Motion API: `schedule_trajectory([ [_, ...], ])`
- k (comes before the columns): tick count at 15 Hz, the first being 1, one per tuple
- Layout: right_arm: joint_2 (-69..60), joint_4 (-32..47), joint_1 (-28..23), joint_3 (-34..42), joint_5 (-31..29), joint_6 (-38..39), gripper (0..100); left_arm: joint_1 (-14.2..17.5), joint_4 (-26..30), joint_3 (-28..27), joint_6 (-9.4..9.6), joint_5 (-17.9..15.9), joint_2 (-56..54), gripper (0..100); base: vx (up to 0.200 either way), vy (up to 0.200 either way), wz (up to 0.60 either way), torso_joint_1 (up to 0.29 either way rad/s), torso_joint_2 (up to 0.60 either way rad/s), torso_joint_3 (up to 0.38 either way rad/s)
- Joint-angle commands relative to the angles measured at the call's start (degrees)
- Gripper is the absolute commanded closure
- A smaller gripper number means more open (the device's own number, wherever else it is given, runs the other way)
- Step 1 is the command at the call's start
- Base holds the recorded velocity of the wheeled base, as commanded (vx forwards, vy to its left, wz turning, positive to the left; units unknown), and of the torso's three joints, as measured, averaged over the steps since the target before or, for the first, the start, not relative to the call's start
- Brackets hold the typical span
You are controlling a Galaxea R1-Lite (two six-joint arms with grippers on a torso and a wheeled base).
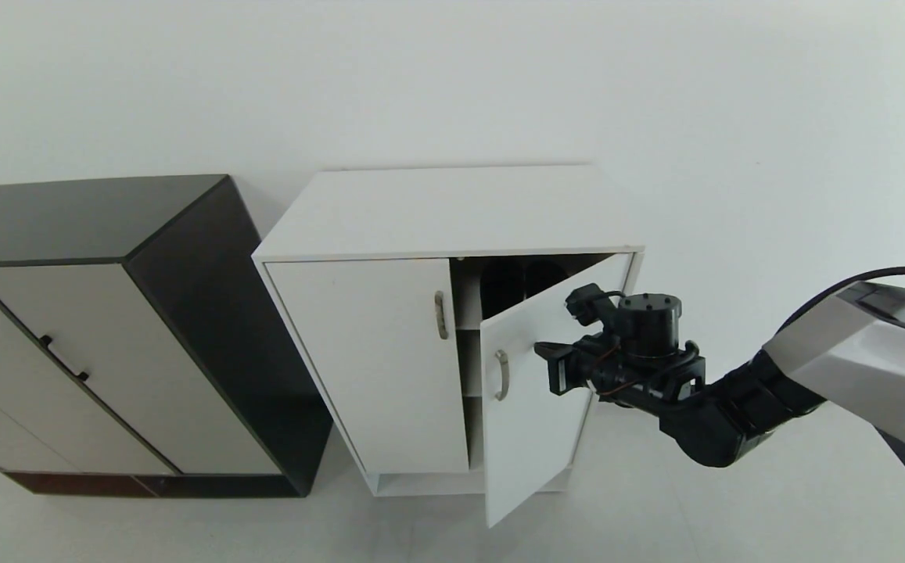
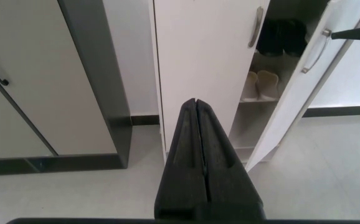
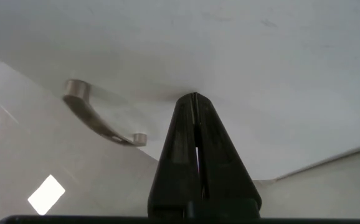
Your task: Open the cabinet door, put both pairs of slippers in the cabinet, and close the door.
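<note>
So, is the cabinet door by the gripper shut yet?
No, ajar: the door stands swung outward, leaving slippers visible inside.

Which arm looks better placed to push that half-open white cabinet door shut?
Right. The right hand, shut, is at the outer face of the half-open white cabinet door, beside its curved metal handle; the left hand is farther back.

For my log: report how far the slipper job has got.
Done: dark slippers and light slippers sit inside the cabinet. In hand: the shut right gripper rests against the ajar right door, beside its handle. Left: closing that door fully.
</note>
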Motion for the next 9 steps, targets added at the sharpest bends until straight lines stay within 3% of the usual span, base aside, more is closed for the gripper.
schedule_trajectory([
  [1,3.30,0.07,-0.72,-3.18,0.01,0.00,100,0.02,-0.01,0.00,-0.01,0.00,0.00,100,0.000,0.000,0.00,0.000,0.00,0.000],
  [9,9.45,5.08,-1.43,-15.23,-0.07,-0.18,100,0.02,-0.01,0.00,-0.01,-0.08,0.00,100,0.000,0.000,0.00,0.000,0.00,0.000],
])
